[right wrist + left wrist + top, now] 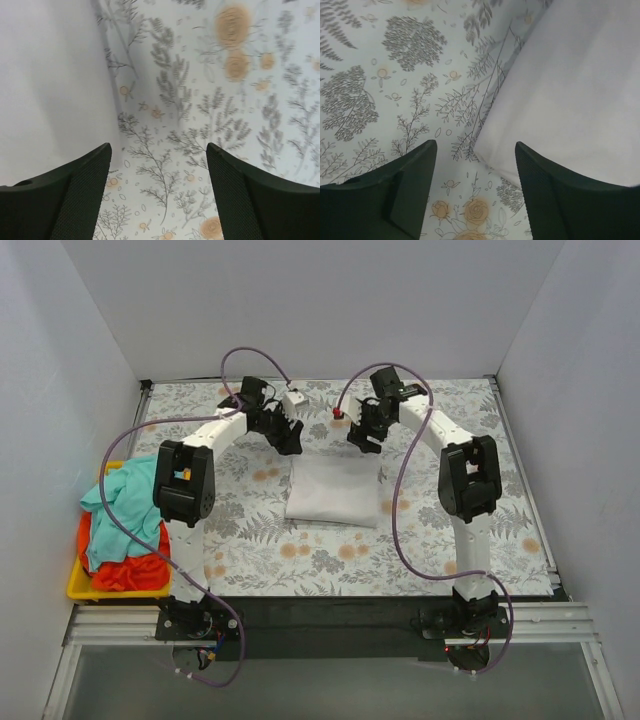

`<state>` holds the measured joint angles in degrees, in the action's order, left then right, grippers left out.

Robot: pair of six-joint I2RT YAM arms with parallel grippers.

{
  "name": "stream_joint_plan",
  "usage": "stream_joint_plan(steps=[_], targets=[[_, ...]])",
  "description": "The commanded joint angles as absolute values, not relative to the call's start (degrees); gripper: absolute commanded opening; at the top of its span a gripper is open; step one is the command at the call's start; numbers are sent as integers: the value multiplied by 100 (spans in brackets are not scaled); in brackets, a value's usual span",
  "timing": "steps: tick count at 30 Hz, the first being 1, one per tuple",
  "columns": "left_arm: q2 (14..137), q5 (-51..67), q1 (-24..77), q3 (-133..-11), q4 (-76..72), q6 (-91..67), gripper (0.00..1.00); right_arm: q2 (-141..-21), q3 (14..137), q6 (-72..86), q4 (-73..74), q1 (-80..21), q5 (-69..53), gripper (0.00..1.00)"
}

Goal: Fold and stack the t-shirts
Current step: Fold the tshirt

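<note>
A white t-shirt [335,494] lies folded into a rectangle at the middle of the table. My left gripper [291,440] is open and empty above its far left corner; the shirt shows at the right of the left wrist view [570,100]. My right gripper [359,440] is open and empty above its far right corner; the shirt fills the left of the right wrist view [50,85]. A teal t-shirt [122,500] and an orange-red t-shirt [130,565] lie crumpled in a pile at the left.
The pile sits in a yellow plastic tray [80,585] at the table's left edge. A grey-and-orange floral cover [450,440] spreads over the table. White walls close in the back and both sides.
</note>
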<state>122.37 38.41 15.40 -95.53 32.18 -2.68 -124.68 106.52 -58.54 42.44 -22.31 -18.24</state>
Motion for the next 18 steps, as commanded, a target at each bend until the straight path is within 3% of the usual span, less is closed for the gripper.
stream_joint_plan(steps=[1,5,6,10,18], targets=[[11280,4340,1231,-9862,3111,-2085,65,-11718,11144,-4722,4096,-1995,-2134,84],[10197,5289,1291,-8792,2858,-3780,84,-10446,10488,-3273,4166,-1890,-3144,93],[10013,5413,1362,-8528,2630,-4180,85,-10267,9955,-2634,4149,-1898,-3434,98],[9292,5939,1897,-7201,1761,-5806,86,-9765,8607,-1162,3912,-1977,-5251,98],[9711,6469,2373,-5654,239,-7751,88,-9966,6707,1071,2032,-2162,-6275,98]])
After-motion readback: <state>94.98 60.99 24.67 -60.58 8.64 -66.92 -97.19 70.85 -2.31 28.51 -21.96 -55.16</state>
